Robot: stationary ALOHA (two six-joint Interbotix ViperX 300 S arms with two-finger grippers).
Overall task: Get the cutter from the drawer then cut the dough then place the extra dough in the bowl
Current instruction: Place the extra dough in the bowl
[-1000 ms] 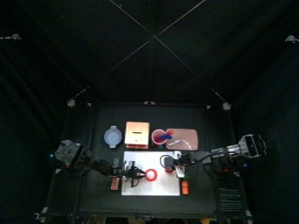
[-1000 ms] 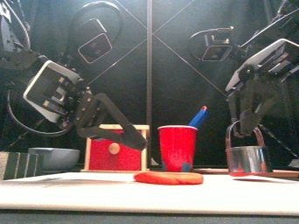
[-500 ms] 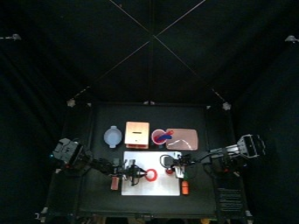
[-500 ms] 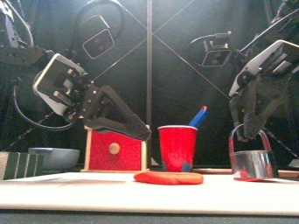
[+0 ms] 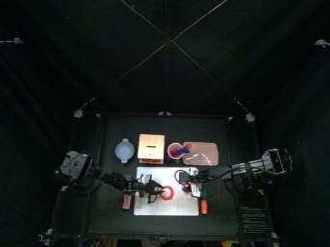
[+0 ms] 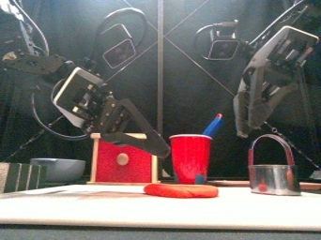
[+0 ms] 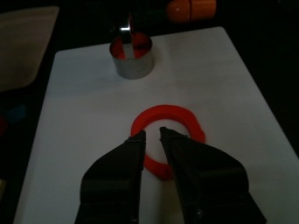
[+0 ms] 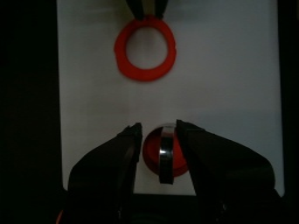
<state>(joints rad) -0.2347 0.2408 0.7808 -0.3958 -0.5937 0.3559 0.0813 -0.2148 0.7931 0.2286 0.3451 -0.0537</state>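
Right end effector (image 8: 158, 131): released, jaws spread, hangs above cutter (image 6: 273, 167), which stands upright near the right edge of the board (image 7: 82, 105). Left end effector (image 7: 156, 131): pinched nearly together, empty, over dough ring (image 8: 119, 48) mid-board. Bare board separates cutter and ring.

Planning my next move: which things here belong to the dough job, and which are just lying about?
Job: dough ring, cutter, bowl, white board, wooden box.
Lying about: red cup, blue toy knife, pink tray.
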